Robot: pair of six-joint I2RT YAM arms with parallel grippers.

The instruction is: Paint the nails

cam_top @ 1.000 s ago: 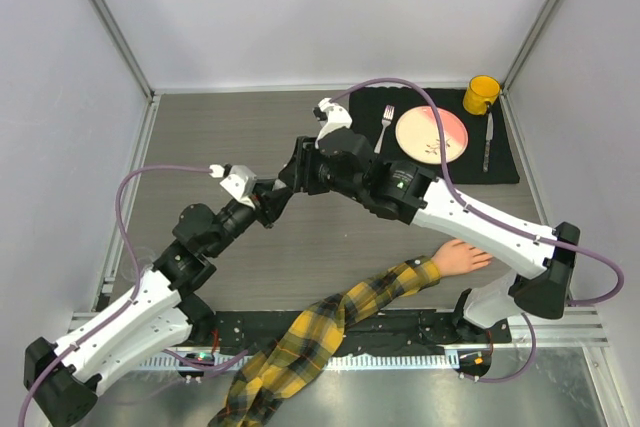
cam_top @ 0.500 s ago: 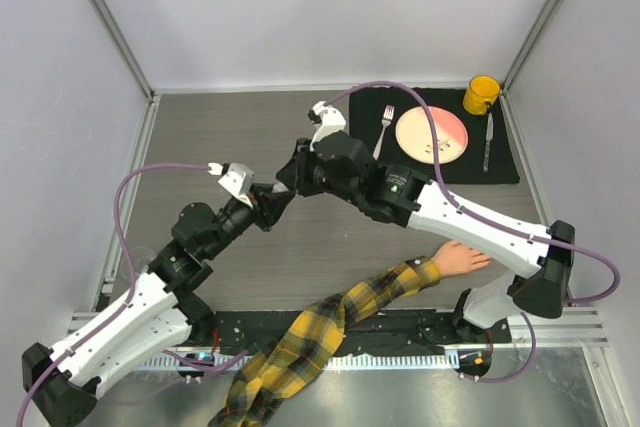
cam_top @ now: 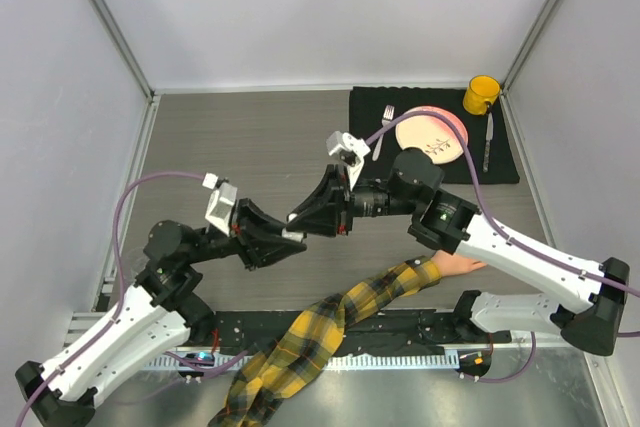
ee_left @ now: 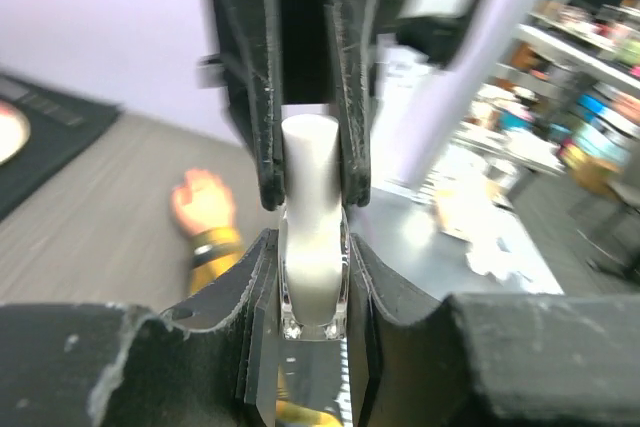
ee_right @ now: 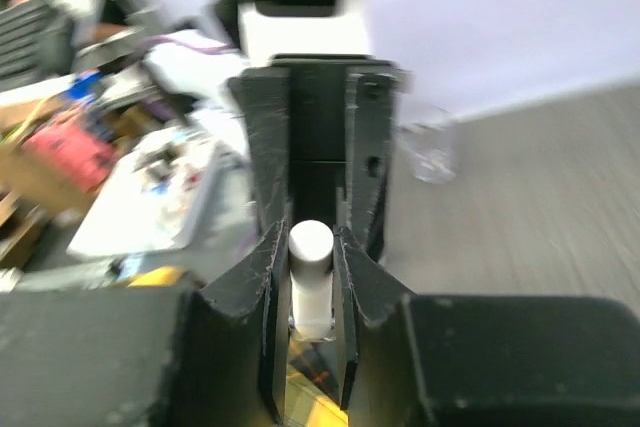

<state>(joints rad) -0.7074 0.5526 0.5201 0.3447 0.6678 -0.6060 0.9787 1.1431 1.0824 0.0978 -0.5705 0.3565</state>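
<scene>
Top view: we see left gripper (cam_top: 288, 240) and right gripper (cam_top: 306, 223) tip to tip at centre, small bottle (cam_top: 296, 234) between. Mannequin hand (cam_top: 462, 262) at 4 o'clock; nails too small to tell.
Left wrist: left fingers (ee_left: 252, 292) clamp small bottle, right fingers (ee_left: 250, 67) pinch white cap (ee_left: 308, 157); mannequin hand at 9 o'clock.
Right wrist: we see right fingers closed on white cap.

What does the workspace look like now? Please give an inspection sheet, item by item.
Surface: grey table, black mat at its far right.
Job's things: dummy hand in plaid sleeve, near edge, partly under right arm; nails too small to see; bottle and white cap held between both grippers.
Clutter: plate, fork, knife, yellow mug on the mat.
Grippers: left gripper, jaws shut on bottle; right gripper, jaws shut on cap.
Cables: purple cables loop freely; one crosses above the plate.
Surroundings: pale walls.
</scene>
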